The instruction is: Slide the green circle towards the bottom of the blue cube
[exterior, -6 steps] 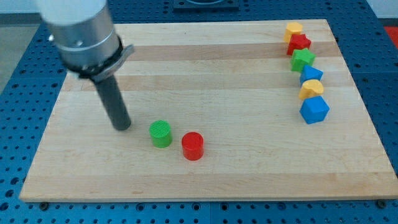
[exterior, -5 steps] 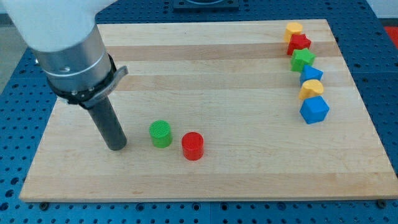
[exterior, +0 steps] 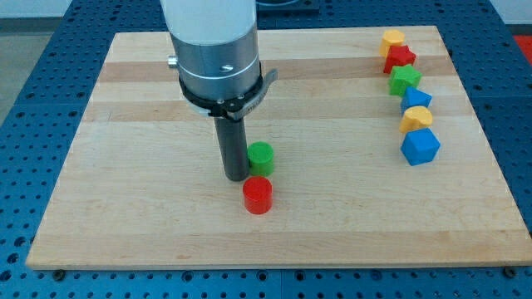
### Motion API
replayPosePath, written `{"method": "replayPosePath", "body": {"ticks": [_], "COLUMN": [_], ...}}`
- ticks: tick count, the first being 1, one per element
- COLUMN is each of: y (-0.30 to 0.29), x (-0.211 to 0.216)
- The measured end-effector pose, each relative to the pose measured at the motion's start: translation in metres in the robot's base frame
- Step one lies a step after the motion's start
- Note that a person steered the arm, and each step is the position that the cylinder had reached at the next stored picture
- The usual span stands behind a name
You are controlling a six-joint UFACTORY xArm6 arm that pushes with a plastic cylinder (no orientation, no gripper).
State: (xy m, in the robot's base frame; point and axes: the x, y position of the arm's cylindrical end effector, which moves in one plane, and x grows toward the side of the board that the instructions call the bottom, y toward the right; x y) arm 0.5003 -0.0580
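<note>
At the board's middle my tip (exterior: 236, 176) presses the green circle's (exterior: 261, 155) left side, set to shove it rightward, toward the space below the far blue cube (exterior: 420, 147); a red cylinder (exterior: 258, 195) sits just below.

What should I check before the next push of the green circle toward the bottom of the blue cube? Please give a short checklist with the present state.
1. My tip beside the green circle, on its left in the view: ok; actual contact: cannot tell.
2. Push side faces the blue cube at the view's right: ok.
3. Red cylinder apart from the green circle, just below it: ok, but close.
4. Board between circle and cube free of blocks: ok.
5. Space below the blue cube free: ok.
6. Yellow block touching the cube's top: risk only if the push goes high.
</note>
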Motion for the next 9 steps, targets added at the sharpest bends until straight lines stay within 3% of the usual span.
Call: {"method": "replayPosePath", "body": {"ticks": [1, 2, 5, 9], "y": [-0.002, 0.002, 0.018, 0.038], "x": [-0.030, -0.032, 0.005, -0.016]}}
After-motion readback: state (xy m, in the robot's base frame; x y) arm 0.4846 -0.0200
